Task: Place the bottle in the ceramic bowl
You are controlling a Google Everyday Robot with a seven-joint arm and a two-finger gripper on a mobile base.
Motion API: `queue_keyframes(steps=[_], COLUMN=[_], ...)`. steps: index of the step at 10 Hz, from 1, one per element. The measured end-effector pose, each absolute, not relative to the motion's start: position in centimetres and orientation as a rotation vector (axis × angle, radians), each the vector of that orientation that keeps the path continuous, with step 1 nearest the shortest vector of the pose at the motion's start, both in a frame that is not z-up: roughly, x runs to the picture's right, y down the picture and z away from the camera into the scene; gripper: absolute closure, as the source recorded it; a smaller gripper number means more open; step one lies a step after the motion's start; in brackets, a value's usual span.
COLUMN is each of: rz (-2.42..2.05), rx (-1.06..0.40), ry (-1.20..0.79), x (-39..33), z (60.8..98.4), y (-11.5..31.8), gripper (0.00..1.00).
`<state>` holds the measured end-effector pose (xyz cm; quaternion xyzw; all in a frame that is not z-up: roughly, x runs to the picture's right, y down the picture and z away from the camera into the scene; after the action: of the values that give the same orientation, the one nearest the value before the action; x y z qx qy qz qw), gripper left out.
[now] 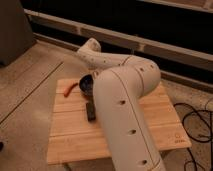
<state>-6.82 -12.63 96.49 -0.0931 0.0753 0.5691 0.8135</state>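
1. We cannot see the bottle; the arm (125, 95) hides wherever it is.
2. The gripper is hidden too, somewhere near the ceramic bowl (85, 84) on the counter (150, 117); its fingers' state we cannot tell.
3. We judge delivery underway; next comes release over the bowl, whose contents stay hidden.

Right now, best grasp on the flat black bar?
Top-down, jaws across its narrow width at mid-length: the black bar is the pan's handle, long axis front-to-back. The gripper is hidden behind the arm, near the ceramic bowl.
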Motion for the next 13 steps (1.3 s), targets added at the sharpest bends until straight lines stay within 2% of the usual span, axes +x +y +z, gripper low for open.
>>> queue_keyframes(steps=[3, 9, 10, 13], rz=[1.217, 1.222, 1.219, 1.210], rx=[-0.300, -0.384, -0.385, -0.383], ry=[0.200, 0.307, 0.311, 0.301], x=[-8.5, -7.9, -8.0, -8.5], z=[98.1, 99.3, 99.3, 99.2], y=[-10.3, -9.0, -9.2, -10.1], gripper=[0.97, 0.32, 0.26, 0.25])
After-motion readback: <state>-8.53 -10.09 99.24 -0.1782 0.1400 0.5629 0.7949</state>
